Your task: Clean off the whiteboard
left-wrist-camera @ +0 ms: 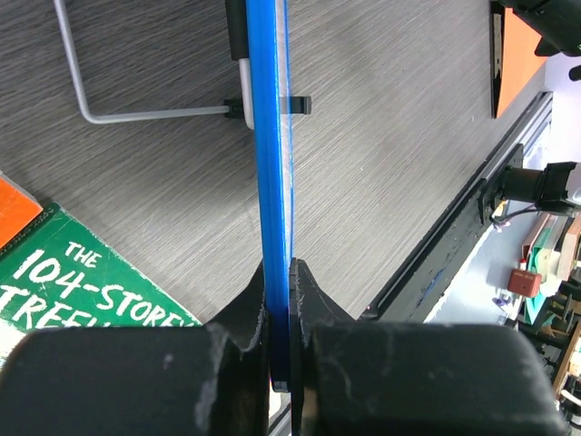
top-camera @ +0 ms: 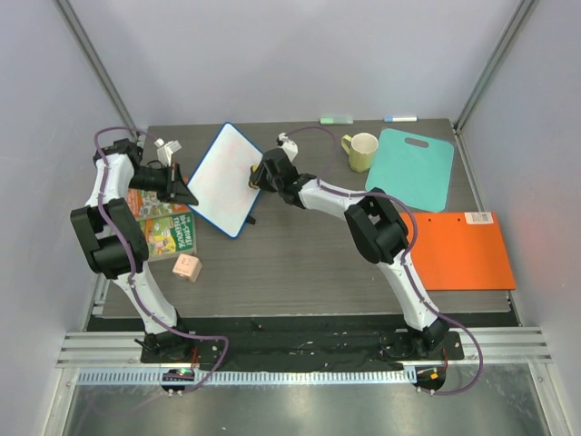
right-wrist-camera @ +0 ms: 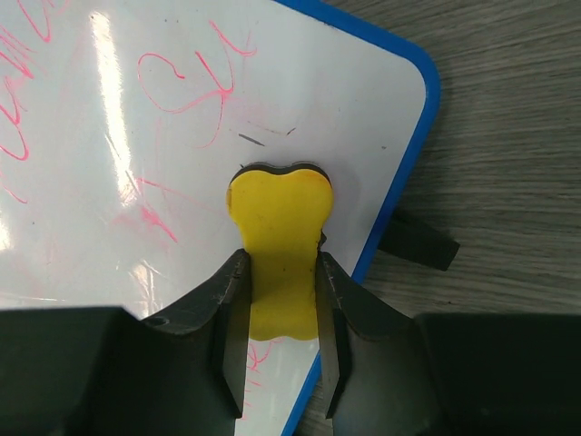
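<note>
The whiteboard [top-camera: 222,177], white with a blue rim, stands tilted on the table at the back left. My left gripper [top-camera: 188,194] is shut on its left edge; in the left wrist view the blue rim [left-wrist-camera: 270,136] runs straight between the jaws [left-wrist-camera: 287,291]. My right gripper [top-camera: 253,175] is shut on a yellow eraser [right-wrist-camera: 278,243] and presses it flat on the board near its right corner. The board's face [right-wrist-camera: 109,154] carries pink-red scribbles around the eraser.
A green book [top-camera: 168,232] and a pink cube [top-camera: 187,267] lie at the left. A yellow-green mug [top-camera: 361,151], a teal cutting board [top-camera: 411,168] and an orange folder [top-camera: 458,250] lie at the right. The board's wire stand [left-wrist-camera: 136,109] rests on the table.
</note>
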